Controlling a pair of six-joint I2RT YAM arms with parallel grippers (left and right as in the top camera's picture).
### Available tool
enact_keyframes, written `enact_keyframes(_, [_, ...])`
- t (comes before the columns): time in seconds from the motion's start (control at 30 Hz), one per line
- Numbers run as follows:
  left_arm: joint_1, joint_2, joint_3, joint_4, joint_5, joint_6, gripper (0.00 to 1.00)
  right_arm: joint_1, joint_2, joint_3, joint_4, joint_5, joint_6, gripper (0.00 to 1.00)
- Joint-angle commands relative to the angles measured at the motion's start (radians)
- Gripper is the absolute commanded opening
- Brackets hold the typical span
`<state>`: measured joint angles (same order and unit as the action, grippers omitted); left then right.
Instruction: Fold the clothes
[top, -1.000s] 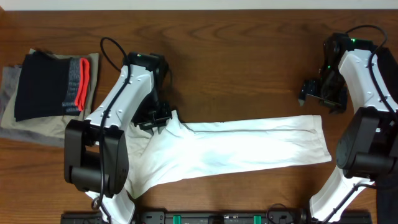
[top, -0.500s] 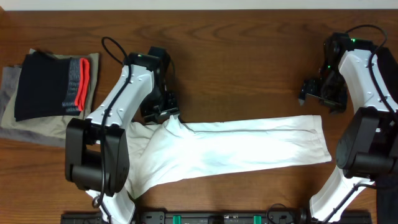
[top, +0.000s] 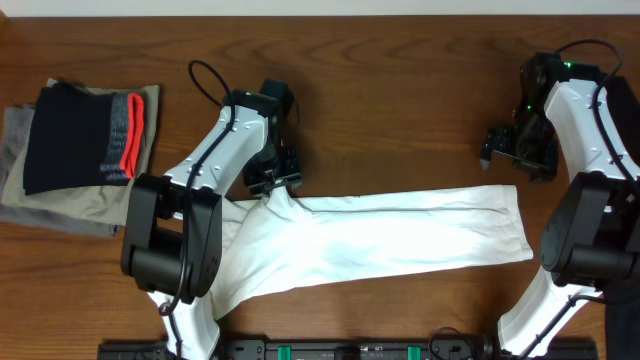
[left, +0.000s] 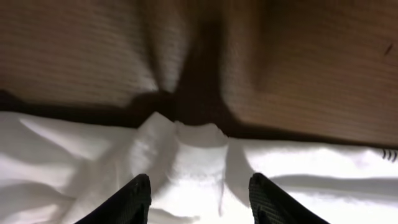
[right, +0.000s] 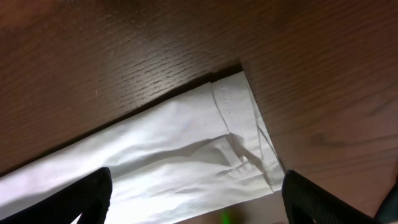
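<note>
Across the surface, toward its near edge: white T-shirt lies as a long wrinkled band running left to right.
Left fingers: parted, gripping nothing, poised over a pinched-up peak on the band's far edge.
Right fingers: spread wide, empty, above the shirt's right end.
Far left: black garment atop olive-grey garments, apart from the shirt.

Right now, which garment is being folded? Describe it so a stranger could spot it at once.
On the wooden table, look along the robot's side. A long white T-shirt lies there, stretched sideways. It is the only white, spread-out cloth; the black garment and olive-grey ones sit stacked at the left.
</note>
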<state>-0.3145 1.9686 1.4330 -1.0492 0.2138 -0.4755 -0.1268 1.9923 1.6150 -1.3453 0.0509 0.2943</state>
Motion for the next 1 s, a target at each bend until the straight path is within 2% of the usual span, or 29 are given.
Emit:
enact_keyframes(0.0, [0.003, 0.027, -0.011, -0.003, -0.032, -0.020, 0.53, -0.003, -0.023, 0.006, -0.002, -0.003, -0.023, 0.86])
enact_keyframes(0.17, [0.003, 0.064, -0.011, -0.003, -0.036, -0.021, 0.40, -0.003, -0.023, 0.006, -0.004, -0.003, -0.023, 0.86])
enact_keyframes(0.27, [0.003, 0.066, -0.011, -0.004, -0.047, -0.021, 0.25, -0.003, -0.023, 0.006, -0.008, -0.003, -0.023, 0.86])
enact_keyframes(0.57, [0.003, 0.055, 0.016, -0.082, -0.101, -0.050, 0.06, -0.003, -0.023, 0.006, -0.007, -0.003, -0.023, 0.86])
enact_keyframes(0.97, [0.003, -0.021, 0.019, -0.239, -0.129, -0.084, 0.06, -0.003, -0.023, 0.006, -0.008, -0.003, -0.022, 0.85])
